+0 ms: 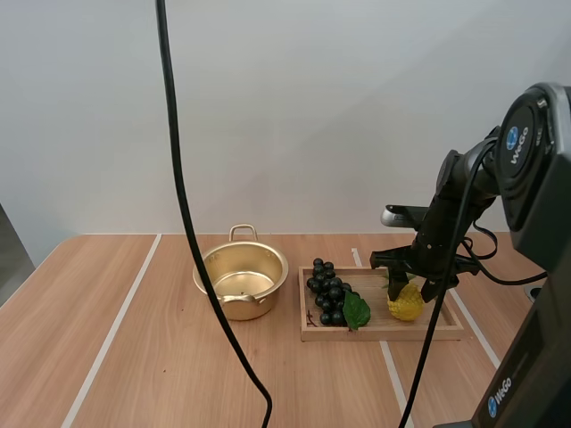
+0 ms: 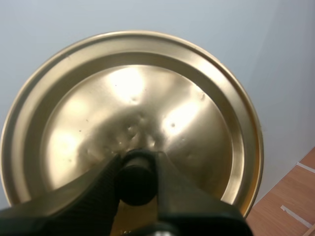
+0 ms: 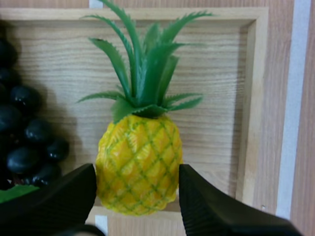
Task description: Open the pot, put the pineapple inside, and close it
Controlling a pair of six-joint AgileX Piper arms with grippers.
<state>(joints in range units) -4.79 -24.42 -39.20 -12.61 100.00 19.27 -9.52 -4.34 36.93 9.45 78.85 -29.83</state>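
Wood counter (image 1: 134,357), white stripes. One pineapple (image 3: 139,162), yellow with green diamond lines and a spiky green crown, lies in one wooden tray (image 1: 384,332) near the counter's right edge, beside one grape bunch (image 1: 328,292). Right tool (image 3: 137,196) is spread, straddling the pineapple's base. One open pot (image 1: 241,281) sits left of the tray. Left tool (image 2: 137,179) pinches one gold lid (image 2: 133,98).

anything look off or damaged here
Only the lid: its gold surface shows small dents near the knob, which the left gripper pinches. Otherwise fine: pot upright and open, pineapple lying in the wooden tray between the open fingers of the right gripper.
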